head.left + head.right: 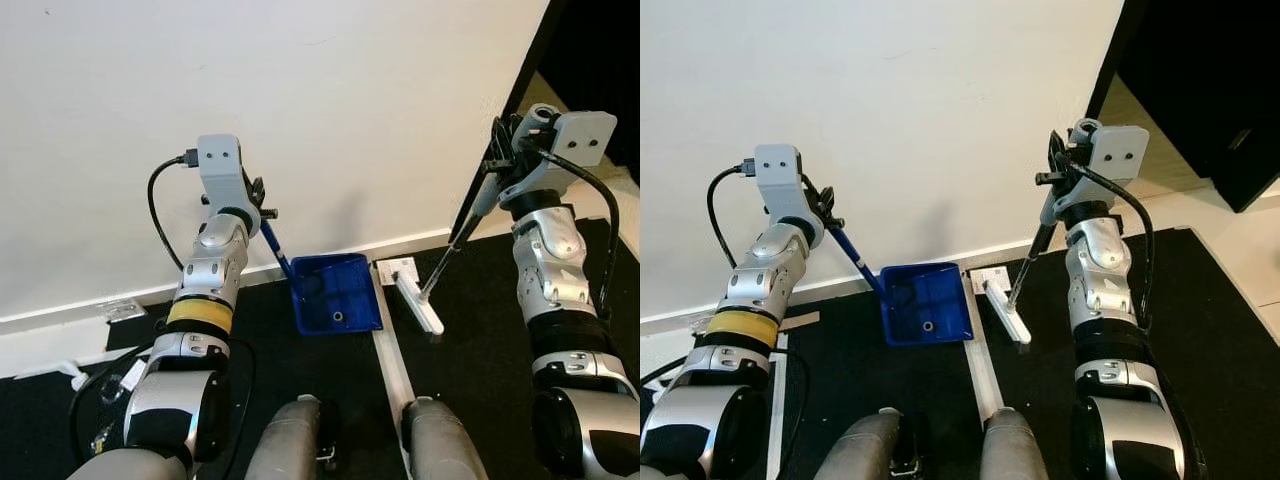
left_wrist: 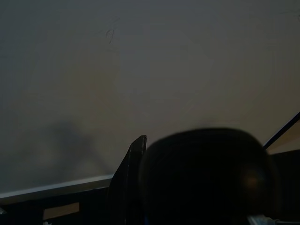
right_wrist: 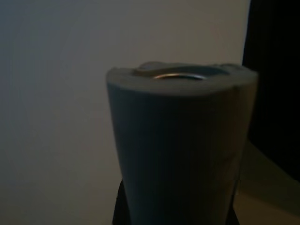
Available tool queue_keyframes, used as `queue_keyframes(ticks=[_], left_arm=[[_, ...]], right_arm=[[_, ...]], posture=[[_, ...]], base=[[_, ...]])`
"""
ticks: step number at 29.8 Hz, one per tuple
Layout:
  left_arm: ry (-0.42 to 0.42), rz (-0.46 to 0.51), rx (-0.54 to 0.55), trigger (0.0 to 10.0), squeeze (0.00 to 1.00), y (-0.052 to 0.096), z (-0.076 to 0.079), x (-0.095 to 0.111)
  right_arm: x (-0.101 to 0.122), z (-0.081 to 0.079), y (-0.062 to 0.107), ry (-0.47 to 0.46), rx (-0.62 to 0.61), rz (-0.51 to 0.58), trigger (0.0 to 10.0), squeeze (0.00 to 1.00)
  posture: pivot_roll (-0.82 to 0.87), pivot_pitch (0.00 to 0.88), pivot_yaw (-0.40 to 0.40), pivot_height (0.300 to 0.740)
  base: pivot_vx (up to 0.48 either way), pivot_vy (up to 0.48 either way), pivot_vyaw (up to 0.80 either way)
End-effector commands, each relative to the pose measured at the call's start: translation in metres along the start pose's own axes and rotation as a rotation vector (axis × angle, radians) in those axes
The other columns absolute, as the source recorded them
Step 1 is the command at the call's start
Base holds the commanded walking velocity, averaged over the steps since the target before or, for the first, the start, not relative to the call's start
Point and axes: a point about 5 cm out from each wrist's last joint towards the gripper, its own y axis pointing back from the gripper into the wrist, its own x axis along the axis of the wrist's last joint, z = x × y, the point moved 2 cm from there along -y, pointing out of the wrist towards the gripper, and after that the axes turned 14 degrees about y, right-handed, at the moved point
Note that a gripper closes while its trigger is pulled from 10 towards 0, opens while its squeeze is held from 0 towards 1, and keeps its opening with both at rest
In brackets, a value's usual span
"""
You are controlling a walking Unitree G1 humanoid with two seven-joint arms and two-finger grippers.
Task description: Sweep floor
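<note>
A blue dustpan (image 1: pixel 333 293) rests on the black mat against the white wall, its blue handle (image 1: pixel 274 246) rising to my left gripper (image 1: pixel 258 200), which is shut on it. A small round bit lies inside the pan (image 1: pixel 928 326). My right gripper (image 1: pixel 503 160) is shut on the grey grip of a broom handle (image 1: pixel 482 195). The thin dark shaft (image 1: pixel 1025 268) slopes down to the white broom head (image 1: pixel 418 303) on the mat, just right of the dustpan. The grey handle end (image 3: pixel 178 140) looms close in the right wrist view.
A white strip (image 1: pixel 392 355) runs along the floor between two black mats (image 1: pixel 480 330). The white wall (image 1: pixel 300 110) stands straight ahead, with a dark doorway (image 1: pixel 1200 80) to the right. My knees (image 1: pixel 290 440) show at the bottom. A cable coil (image 1: pixel 95 400) lies at the left.
</note>
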Motion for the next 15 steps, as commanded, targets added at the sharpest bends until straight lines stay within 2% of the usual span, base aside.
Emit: queue_keyframes(ticks=[1, 3, 4, 6, 10, 12, 15], left_arm=[[-0.024, 0.012, 0.01, 10.0, 0.0, 0.0, -0.003, 0.002], [-0.039, 0.003, 0.013, 10.0, 0.0, 0.0, -0.004, 0.001], [-0.079, -0.043, 0.027, 10.0, 0.0, -0.001, -0.007, -0.005], [-0.093, -0.076, 0.036, 10.0, 0.0, -0.001, -0.01, -0.009], [-0.074, -0.126, 0.017, 10.0, 0.0, 0.0, -0.01, -0.016], [-0.053, -0.134, 0.014, 10.0, 0.0, 0.001, -0.016, -0.023], [-0.075, -0.132, 0.019, 10.0, 0.0, 0.005, -0.027, -0.032]], right_arm=[[-0.002, 0.0, 0.002, 0.011, -0.013, 0.01, 10.0, 0.0], [-0.004, 0.001, 0.004, 0.018, -0.017, 0.006, 10.0, 0.0], [-0.01, 0.002, 0.007, 0.023, -0.028, -0.009, 10.0, 0.0], [-0.014, 0.002, 0.01, 0.03, -0.032, -0.018, 10.0, 0.0], [-0.019, 0.001, 0.013, 0.029, -0.037, -0.024, 10.0, 0.0], [-0.027, -0.002, 0.019, 0.039, -0.038, -0.043, 10.0, 0.0], [-0.035, -0.005, 0.025, 0.049, -0.041, -0.063, 10.0, 0.0]], posture=[[-0.14, 0.0, 0.066, 0.74], [-0.14, 0.0, 0.072, 0.74], [-0.14, 0.0, 0.08, 0.74], [-0.14, 0.0, 0.084, 0.74], [-0.14, 0.0, 0.088, 0.74], [-0.14, 0.0, 0.097, 0.74], [-0.14, 0.0, 0.098, 0.74]], base=[[0.0, 0.0, 0.0], [0.0, 0.0, 0.0], [0.0, 0.0, 0.0], [0.0, 0.0, 0.0], [0.0, 0.0, 0.0], [0.0, 0.0, 0.0], [0.0, 0.0, 0.0]])
